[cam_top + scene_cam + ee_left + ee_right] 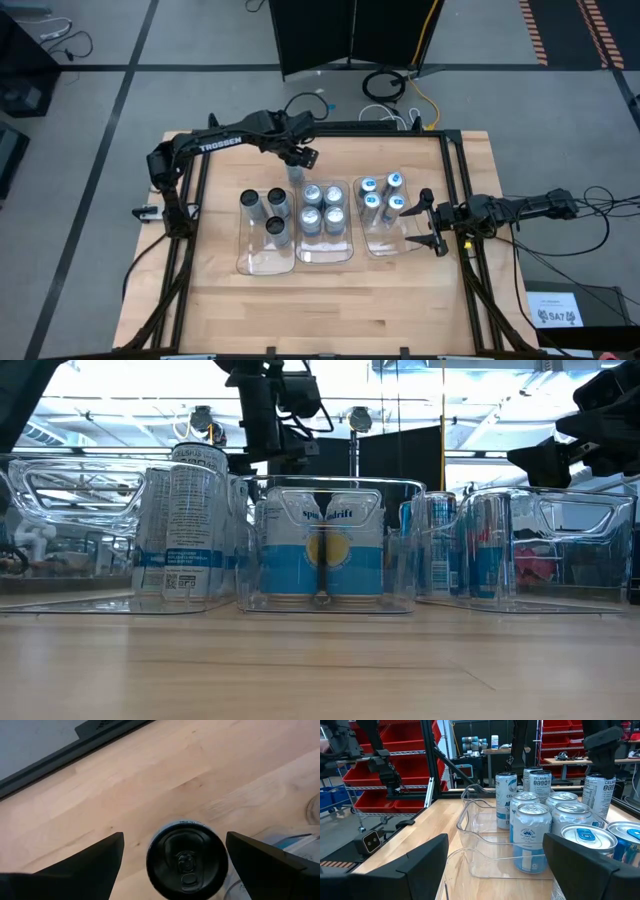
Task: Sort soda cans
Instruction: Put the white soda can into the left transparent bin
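A lone dark-topped soda can (295, 176) stands upright on the table just beyond the trays. My left gripper (301, 157) hangs open above it, pointing steeply down. In the left wrist view the can's top (187, 860) shows between the two fingers, with a gap on each side. Three clear trays hold other cans: dark-topped ones (276, 205) in the left tray, silver-topped ones (322, 208) in the middle tray, blue-topped ones (381, 195) in the right tray. My right gripper (432, 222) waits open and level at the table's right edge, beside the right tray.
The near end of the left tray (262, 262) holds no cans. Bare wood lies in front of the trays toward the near edge. A black frame rail (400, 131) runs along the far edge, close behind the lone can.
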### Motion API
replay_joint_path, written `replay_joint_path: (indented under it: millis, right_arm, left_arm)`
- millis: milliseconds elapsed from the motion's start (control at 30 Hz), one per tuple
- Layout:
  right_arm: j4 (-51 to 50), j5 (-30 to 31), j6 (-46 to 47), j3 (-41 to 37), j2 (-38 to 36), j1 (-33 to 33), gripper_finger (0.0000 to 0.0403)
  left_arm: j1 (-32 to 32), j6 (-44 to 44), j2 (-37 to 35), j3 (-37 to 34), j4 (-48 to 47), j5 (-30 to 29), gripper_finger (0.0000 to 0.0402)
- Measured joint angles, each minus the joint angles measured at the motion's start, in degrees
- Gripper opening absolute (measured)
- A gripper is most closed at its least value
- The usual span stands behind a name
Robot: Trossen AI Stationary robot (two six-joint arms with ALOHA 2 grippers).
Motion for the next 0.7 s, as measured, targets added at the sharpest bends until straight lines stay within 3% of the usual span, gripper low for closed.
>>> replay_joint_path:
  millis: [700]
  right_arm:
    - [0.0, -0.01, 0.01, -0.01, -0.02, -0.01, 0.0318]
  left_arm:
    - [-0.21, -0.02, 4.84, 0.02, -1.27, 0.71, 0.0359]
